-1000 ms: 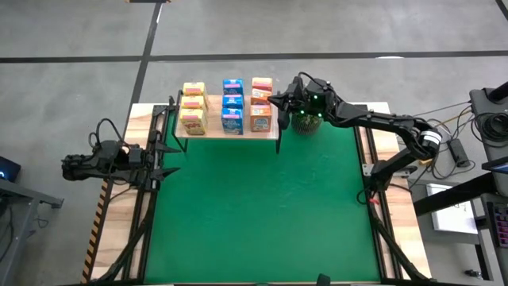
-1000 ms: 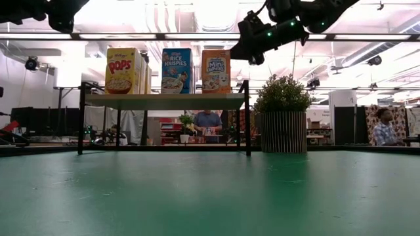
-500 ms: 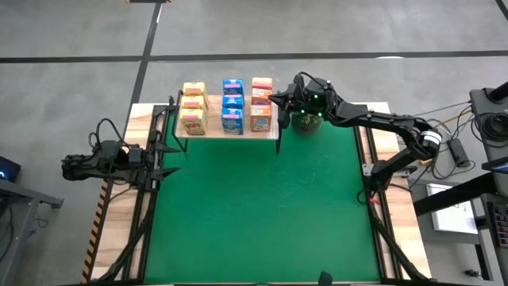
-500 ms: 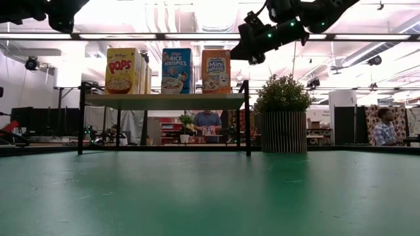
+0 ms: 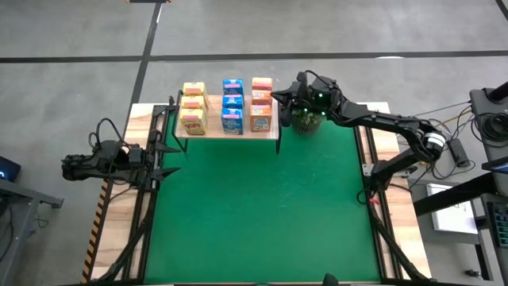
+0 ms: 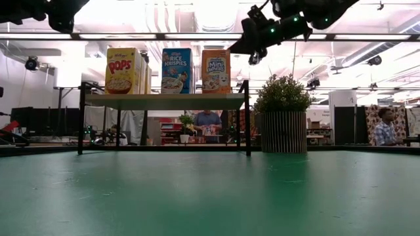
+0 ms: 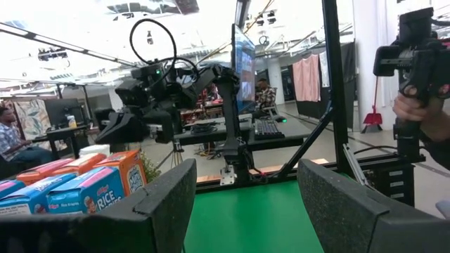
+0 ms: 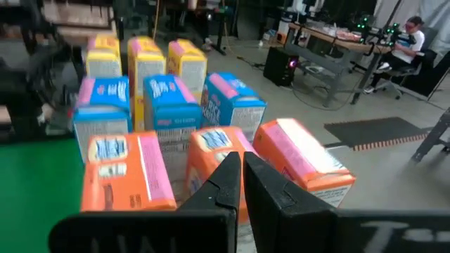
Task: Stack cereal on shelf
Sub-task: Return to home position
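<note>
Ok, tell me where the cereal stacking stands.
Done: the shelf holds three yellow boxes, three blue boxes and three orange boxes. In hand: nothing; the right gripper hangs high by the shelf's right end, near the plant, jaws shut, empty. To do: that arm must return home; the left gripper waits at the table's left edge, jaws open.

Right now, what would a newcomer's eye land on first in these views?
Nine cereal boxes fill the shelf at the far edge of the table, in yellow, blue and orange columns of three. The right gripper hangs shut in the air beside the orange column, near a potted plant. The left gripper sits open at the table's left edge.
</note>
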You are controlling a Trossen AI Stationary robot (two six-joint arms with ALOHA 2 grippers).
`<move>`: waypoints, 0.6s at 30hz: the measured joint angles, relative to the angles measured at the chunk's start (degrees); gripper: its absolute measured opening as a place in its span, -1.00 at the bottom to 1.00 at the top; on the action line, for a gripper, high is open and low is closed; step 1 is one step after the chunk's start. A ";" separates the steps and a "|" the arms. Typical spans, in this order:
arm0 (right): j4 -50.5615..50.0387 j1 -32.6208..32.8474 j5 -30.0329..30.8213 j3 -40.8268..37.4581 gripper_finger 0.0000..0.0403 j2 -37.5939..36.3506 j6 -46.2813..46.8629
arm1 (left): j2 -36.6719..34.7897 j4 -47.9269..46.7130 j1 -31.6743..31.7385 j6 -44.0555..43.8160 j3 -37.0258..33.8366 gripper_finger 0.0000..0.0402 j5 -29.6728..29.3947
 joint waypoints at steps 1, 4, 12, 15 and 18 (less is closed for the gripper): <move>0.30 0.00 -0.02 0.00 -0.96 -0.27 0.77 | 0.00 0.00 0.00 0.00 0.00 0.15 0.00; -0.35 0.00 -0.77 1.01 -0.96 -0.27 4.06 | 0.00 0.02 0.00 0.02 0.00 0.15 0.00; -5.32 0.91 -3.51 7.18 -0.96 1.72 7.46 | 0.00 0.02 -0.02 -0.20 0.00 0.15 0.02; -6.56 1.62 -3.51 8.55 -0.96 1.36 7.53 | 0.00 0.85 -0.02 -0.19 0.00 0.15 -1.41; -6.50 2.82 -3.53 8.41 -0.96 0.38 4.70 | -0.02 0.17 -0.02 1.25 0.55 0.15 -5.51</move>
